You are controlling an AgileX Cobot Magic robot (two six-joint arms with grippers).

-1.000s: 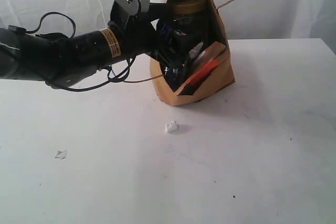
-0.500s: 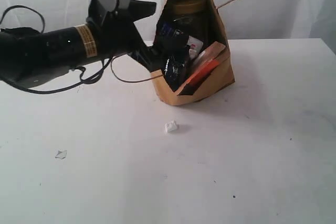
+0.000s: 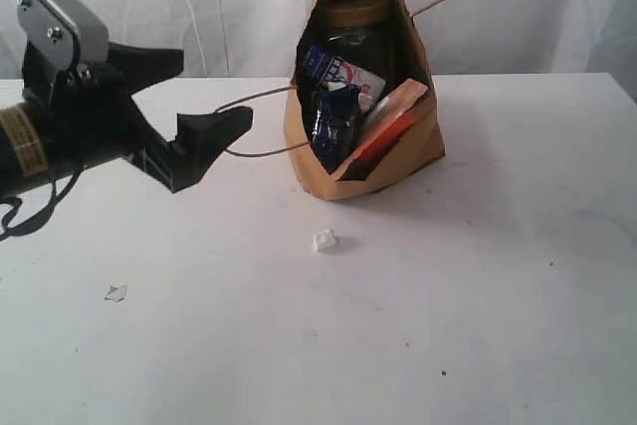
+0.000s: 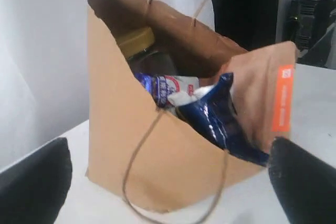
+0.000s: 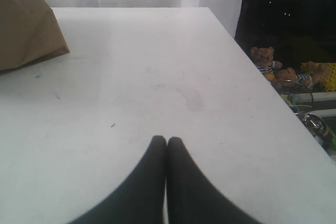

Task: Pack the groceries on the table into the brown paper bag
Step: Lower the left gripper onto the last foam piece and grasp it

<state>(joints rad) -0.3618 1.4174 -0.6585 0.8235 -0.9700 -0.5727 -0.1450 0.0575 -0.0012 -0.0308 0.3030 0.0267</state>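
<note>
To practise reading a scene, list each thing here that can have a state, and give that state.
brown paper bag, standing, mouth open, filled
yellow-lidded jar, lid on, inside the bag
orange-brown pouch, inside the bag, tilted
left gripper, open, empty
right gripper, shut, empty

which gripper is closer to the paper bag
Left. The left gripper is open just beside the bag, facing its mouth. The right gripper is shut over the table, well away from the bag.
</note>
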